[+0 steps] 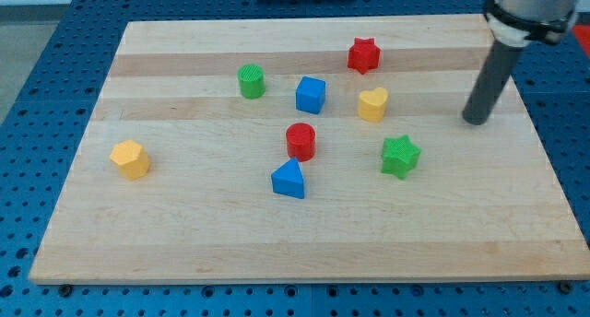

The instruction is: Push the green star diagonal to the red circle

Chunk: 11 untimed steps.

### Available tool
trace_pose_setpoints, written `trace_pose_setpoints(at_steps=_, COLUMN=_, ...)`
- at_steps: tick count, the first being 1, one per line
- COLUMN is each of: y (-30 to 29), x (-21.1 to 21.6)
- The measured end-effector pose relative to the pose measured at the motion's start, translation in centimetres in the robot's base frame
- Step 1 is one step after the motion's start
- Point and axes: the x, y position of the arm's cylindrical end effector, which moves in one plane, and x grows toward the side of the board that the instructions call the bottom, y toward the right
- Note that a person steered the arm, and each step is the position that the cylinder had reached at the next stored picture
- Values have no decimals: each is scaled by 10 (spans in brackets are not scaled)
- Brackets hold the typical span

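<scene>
Rod comes in from the view's top right, tilted a little, upper part wider and cut off by the frame edge. My tip (476,122) sits on the counter (184,234) near its right edge. No hand on this rig, just the bare rod, so nothing to call apart or together.

Tip is up and to the right of the green star (400,157), well apart from it, touching no block. Nearest other block is the yellow heart (372,105), off to the tip's left.

Count, view's left to right, eight blocks:
- yellow: 2. A faceted yellow block (130,158) alone at far left, exact shape hard to call; the yellow heart right of centre.
- green: 2. Green cylinder (251,81) upper left of centre; green star lower right.
- blue: 2. Blue triangle block (289,180) low centre; blue cube (311,94) above it.
- red: 2. Red circle (300,141) at centre, red star (364,55) near the top.

Green star sits right of the red circle and slightly lower, clear gap between them. Blue triangle block is just below the red circle, close, contact not resolvable.

Counter's bottom-right corner runs out of frame. A dark fixture at the view's top centre is cropped, unidentifiable.
</scene>
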Motion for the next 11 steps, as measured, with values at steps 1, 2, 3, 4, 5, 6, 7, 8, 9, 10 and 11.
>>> trace_pose_setpoints(at_steps=1, y=-23, x=9)
trace_pose_setpoints(at_steps=2, y=-40, x=30)
trace_pose_setpoints(at_steps=3, y=-63, x=35)
trace_pose_setpoints(at_steps=4, y=-79, x=36)
trace_pose_setpoints(at_steps=5, y=-89, x=42)
trace_pose_setpoints(at_steps=6, y=-90, x=57)
trace_pose_setpoints(at_steps=7, y=-95, x=76)
trace_pose_setpoints(at_steps=8, y=-105, x=86)
trace_pose_setpoints(at_steps=9, y=-119, x=89)
trace_pose_setpoints(at_steps=10, y=-131, x=89)
trace_pose_setpoints(at_steps=11, y=-142, x=90)
